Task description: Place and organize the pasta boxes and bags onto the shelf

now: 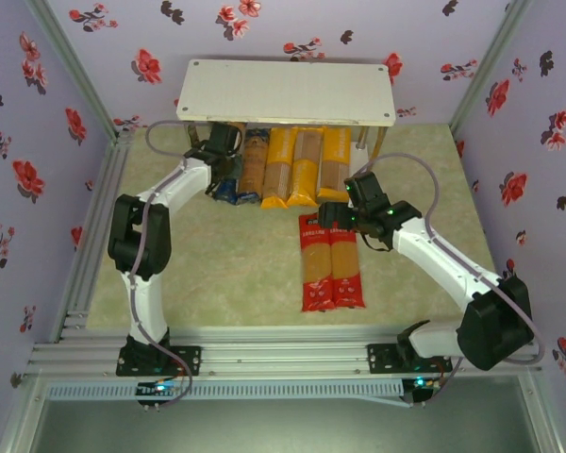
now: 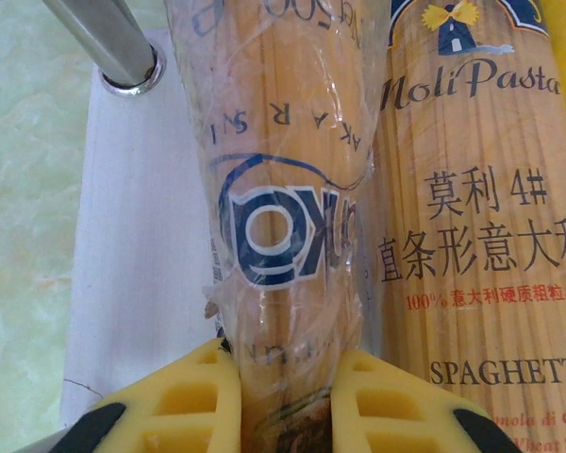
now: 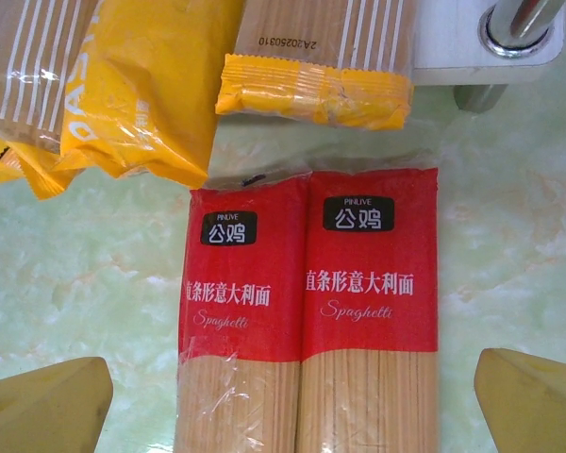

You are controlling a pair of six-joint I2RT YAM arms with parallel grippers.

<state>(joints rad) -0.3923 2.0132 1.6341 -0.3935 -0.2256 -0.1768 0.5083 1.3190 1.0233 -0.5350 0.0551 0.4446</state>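
Under the shelf's white top board [image 1: 288,92], three yellow-orange packs [image 1: 307,168] and two brown packs [image 1: 255,162] lie side by side on the lower tier. My left gripper [image 1: 222,162] reaches in at the left. In the left wrist view it [image 2: 285,406] is shut on the near end of the clear-wrapped brown spaghetti pack [image 2: 283,236], which rests on the white lower board [image 2: 141,245] beside the second brown pack [image 2: 481,236]. Two red packs [image 1: 330,262] lie together on the table. My right gripper [image 1: 338,219] hovers open over their far ends [image 3: 307,274], its fingers [image 3: 42,406] wide apart on either side.
A shiny shelf leg [image 2: 108,38] stands at the lower board's left corner, another leg [image 3: 519,24] at its right corner. Yellow pack ends [image 3: 316,90] overhang the board's front edge, close to the red packs. Floral walls enclose the green table [image 1: 226,274].
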